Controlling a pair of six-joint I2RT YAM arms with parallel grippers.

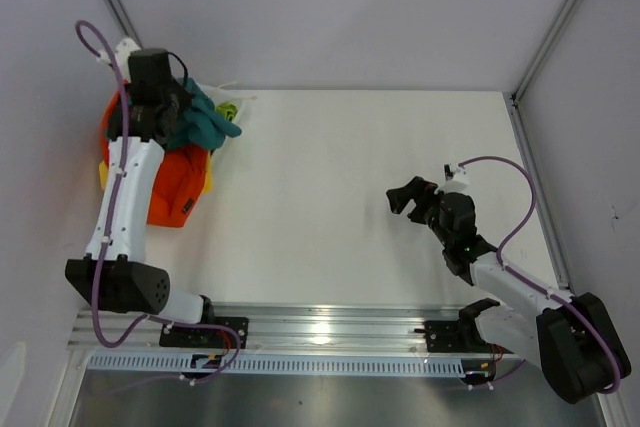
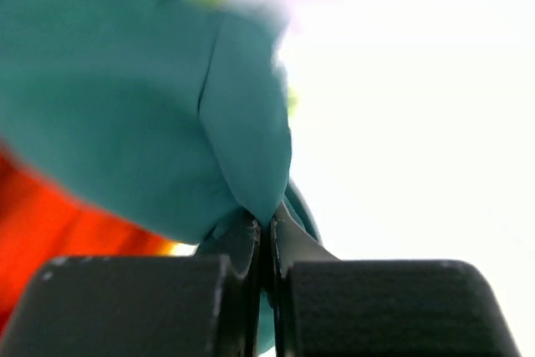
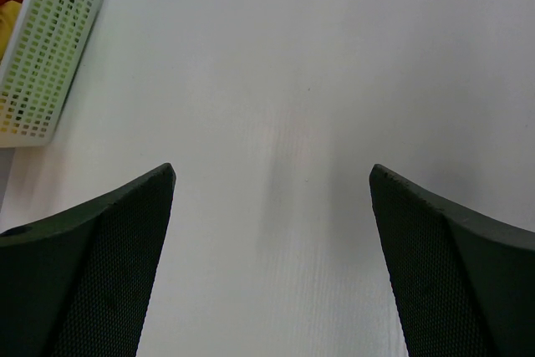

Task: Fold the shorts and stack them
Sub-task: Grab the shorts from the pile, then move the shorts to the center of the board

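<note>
The teal shorts (image 1: 208,123) hang bunched at the back left, on top of the pile. My left gripper (image 1: 178,115) is shut on a fold of them. In the left wrist view the teal shorts (image 2: 159,98) fill the upper left, and the left gripper (image 2: 269,228) pinches a tip of the cloth between closed fingers. The bright orange shorts (image 1: 178,190) lie under and in front of the teal pair; they show as an orange patch (image 2: 50,223) low on the left. My right gripper (image 1: 405,197) stands open over bare table at the right, and its wrist view shows the right gripper (image 3: 272,175) with nothing between its fingers.
A white perforated basket (image 3: 46,56) holds the pile at the table's back left corner. Lime-green cloth (image 1: 228,109) and yellow cloth (image 1: 208,183) peek out beside the teal and orange. Grey walls close the table at the back and both sides.
</note>
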